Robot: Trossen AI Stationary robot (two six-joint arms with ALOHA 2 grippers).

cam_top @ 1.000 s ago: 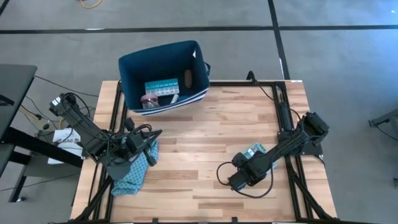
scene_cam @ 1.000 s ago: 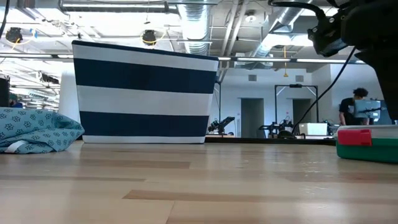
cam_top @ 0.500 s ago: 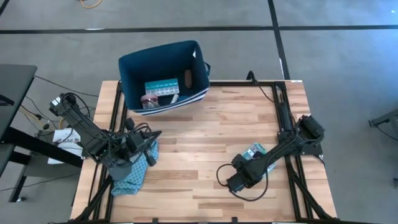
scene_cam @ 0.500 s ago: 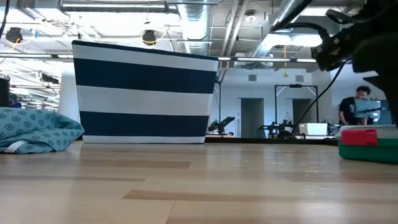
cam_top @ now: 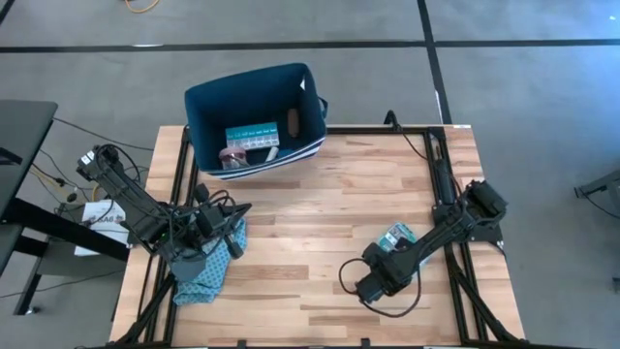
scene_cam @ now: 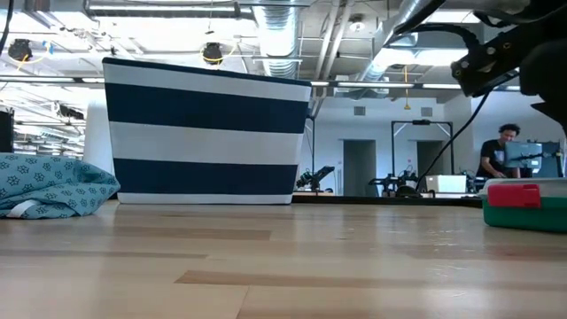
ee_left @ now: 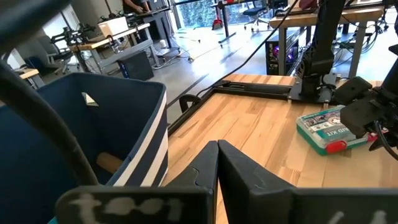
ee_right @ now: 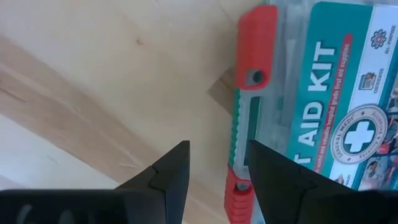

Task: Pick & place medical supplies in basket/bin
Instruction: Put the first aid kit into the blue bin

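Supplies are split between two places: the pill organiser (cam_top: 251, 137) and a pink roll (cam_top: 232, 155) already lie in the navy bin (cam_top: 208, 97) at the far left table edge. The left tool (cam_top: 237, 211) waits over the teal cloth (cam_top: 205, 267), fingers closed together. The first-aid kit (cam_top: 397, 236) lies flat on the table (cam_top: 310, 223) at the right. The right tool (ee_right: 214, 163) hovers just beside the kit's red-clasped edge, fingers narrowly parted and empty. For a secure grasp, widen the fingers, centre them across the kit's short width, then descend before closing.
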